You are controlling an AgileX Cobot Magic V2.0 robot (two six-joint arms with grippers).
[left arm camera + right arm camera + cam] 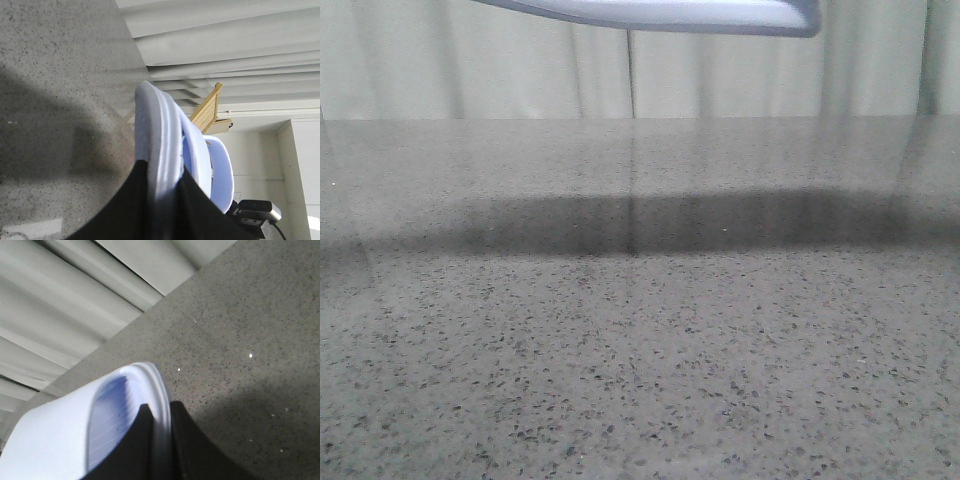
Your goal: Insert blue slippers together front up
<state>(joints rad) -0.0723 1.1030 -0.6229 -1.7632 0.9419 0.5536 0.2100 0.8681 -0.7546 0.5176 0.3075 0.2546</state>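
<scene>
- The table [640, 350] is a wide speckled grey slab. In the front view nothing is seen resting on it, only a long dark shadow across its middle, which fits something being held above the surface rather than set down.
- Pale curtains [720, 75] hang behind the far edge. The left wrist view also catches a wooden frame [210, 107] and a small camera [257, 212] off in the room, so that arm is tipped well away from straight down.
- The blue slippers [660, 14] are both off the table. The front view shows only a pale blue sole edge crossing the very top of the picture — lifted high, I judge, to leave room for fitting one into the other in the air.
- One slipper [160, 145] stands on edge in the left wrist view, its thick sole rim running away from the fingers. A curved blue band beside it looks like a strap, though whether it belongs to this slipper or the second I cannot tell.
- The other slipper [107, 422] shows its smooth pale surface and rounded end in the right wrist view, with the table well below.
- The left gripper [162, 200] is clamped across the sole edge, one dark finger on each face — a grip that keeps the slipper upright.
- The right gripper [160, 440] pinches its slipper's rim the same way, leaving the footbed side clear.
</scene>
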